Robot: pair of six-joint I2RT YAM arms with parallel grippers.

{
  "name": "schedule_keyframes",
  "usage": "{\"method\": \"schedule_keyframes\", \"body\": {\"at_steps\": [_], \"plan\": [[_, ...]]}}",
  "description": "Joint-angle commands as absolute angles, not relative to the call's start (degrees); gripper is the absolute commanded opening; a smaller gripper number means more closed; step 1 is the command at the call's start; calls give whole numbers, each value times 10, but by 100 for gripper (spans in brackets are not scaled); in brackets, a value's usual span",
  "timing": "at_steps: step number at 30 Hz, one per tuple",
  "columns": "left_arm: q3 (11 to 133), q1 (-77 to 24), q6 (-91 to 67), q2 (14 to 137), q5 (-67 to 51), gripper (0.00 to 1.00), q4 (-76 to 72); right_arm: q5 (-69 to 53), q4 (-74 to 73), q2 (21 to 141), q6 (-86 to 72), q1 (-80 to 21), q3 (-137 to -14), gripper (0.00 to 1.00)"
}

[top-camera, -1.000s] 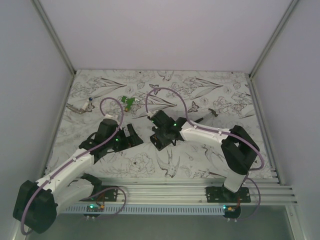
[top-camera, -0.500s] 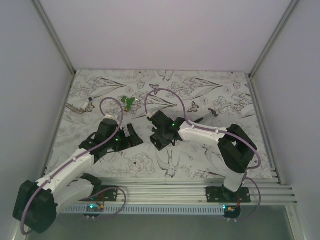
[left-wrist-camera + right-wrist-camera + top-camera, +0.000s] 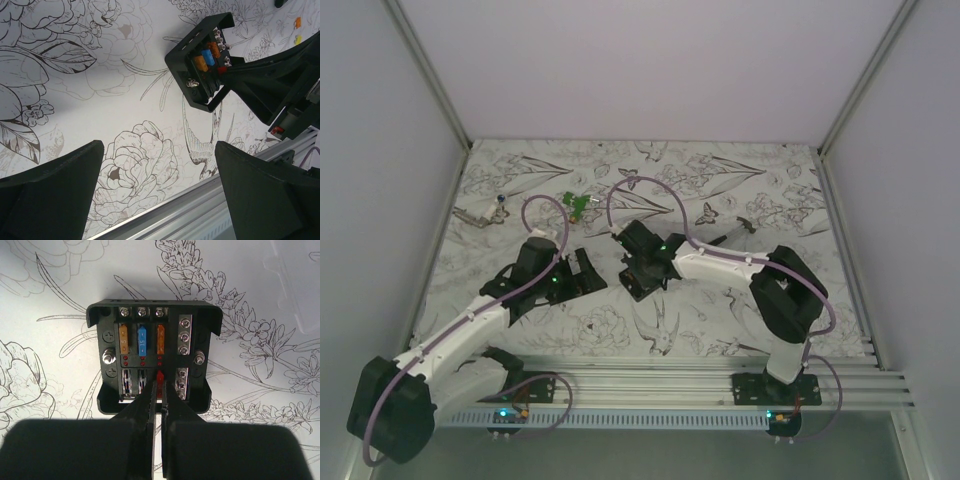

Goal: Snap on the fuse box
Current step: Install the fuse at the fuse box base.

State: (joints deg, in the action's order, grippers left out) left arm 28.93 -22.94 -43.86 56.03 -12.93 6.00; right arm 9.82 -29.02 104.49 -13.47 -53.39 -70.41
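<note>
Box (image 3: 111, 376) mid-table (image 3: 760, 170), edges far; four coloured fuses (image 3: 142, 340) inside; left gripper (image 3: 159, 150) released wide; right gripper (image 3: 159, 385) pinched nearly closed.

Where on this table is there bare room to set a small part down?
Free: the near strip between the left arm and right arm, and the far strip beyond the green piece. Crowded: the middle, with the left gripper and right gripper at the fuse box.
</note>
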Motion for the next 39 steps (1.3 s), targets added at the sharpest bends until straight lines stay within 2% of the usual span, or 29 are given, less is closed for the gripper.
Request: {"method": "schedule_keyframes", "body": {"at_steps": [1,9,19,28,39], "plan": [[303,-232,-429,571,-140,100,69,89,-293,1058,-125,-532,-723,0],[303,-232,-427,574,-141,100,69,72,-298,1060,-123,-527,-677,0],[306,-234,-426,586,-138,100,69,51,-264,1039,-147,-526,-543,0],[302,-236,-427,583,-134,99,69,68,-293,1115,-121,-522,-657,0],[302,-236,-423,585,-128,100,69,132,-351,1080,-138,-555,-615,0]]}}
